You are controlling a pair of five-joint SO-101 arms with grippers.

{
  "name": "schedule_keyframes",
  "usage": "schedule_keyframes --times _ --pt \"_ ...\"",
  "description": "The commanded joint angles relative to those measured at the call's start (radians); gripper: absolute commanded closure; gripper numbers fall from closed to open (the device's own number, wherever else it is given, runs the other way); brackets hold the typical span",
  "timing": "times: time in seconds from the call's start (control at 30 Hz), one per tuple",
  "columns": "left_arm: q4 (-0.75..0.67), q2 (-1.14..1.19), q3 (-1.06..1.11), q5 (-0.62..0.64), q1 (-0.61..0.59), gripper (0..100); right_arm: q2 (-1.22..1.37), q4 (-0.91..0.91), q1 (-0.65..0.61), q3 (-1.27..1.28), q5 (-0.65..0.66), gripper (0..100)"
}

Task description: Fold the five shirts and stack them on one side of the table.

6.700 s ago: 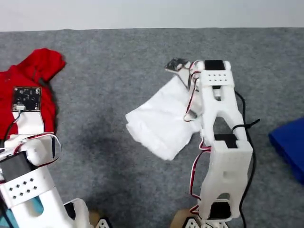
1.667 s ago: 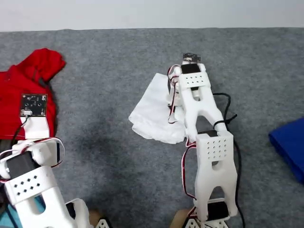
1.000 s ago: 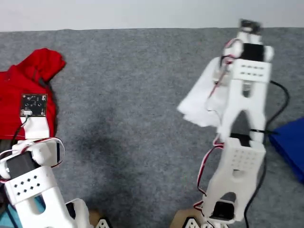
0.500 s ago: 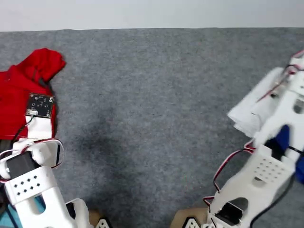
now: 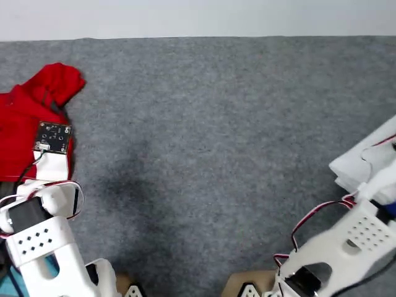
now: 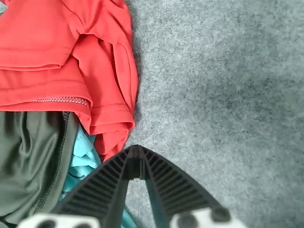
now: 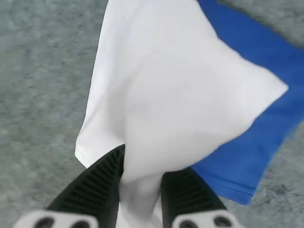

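Observation:
A folded white shirt (image 7: 175, 104) hangs from my right gripper (image 7: 140, 183), which is shut on its bunched end. It hangs over a folded blue shirt (image 7: 247, 142) on the grey table. From above, the white shirt (image 5: 365, 161) sits at the far right edge beside the right arm (image 5: 346, 247). A red shirt (image 5: 31, 111) lies crumpled at the far left. My left gripper (image 6: 137, 164) is shut with nothing in it, its tip beside the red shirt's hem (image 6: 109, 123). Under the red shirt lie a dark grey shirt (image 6: 28, 161) and a teal shirt (image 6: 83, 159).
The grey carpeted table surface (image 5: 210, 124) spreads across the middle between the two arms. The left arm's body (image 5: 37, 235) stands at the near left. A pale wall strip (image 5: 198, 18) runs along the table's far edge.
The right arm has lifted the white shirt from the table's middle and carried it to the far right, over the blue shirt. The left arm has barely shifted.

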Motion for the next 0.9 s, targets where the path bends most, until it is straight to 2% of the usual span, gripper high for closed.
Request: schedule_keyframes --times 0.0,0.57,0.87 --pt "-0.014 -0.009 -0.004 -0.005 -0.006 100 -0.036 -0.035 0.042 -0.052 0.025 99.0" --pt "-0.009 -0.012 -0.004 -0.006 -0.006 100 0.257 -0.282 0.193 -0.055 0.086 99.0" --pt "-0.009 -0.009 -0.008 -0.006 -0.006 100 0.268 -0.194 0.234 -0.233 0.087 99.0"
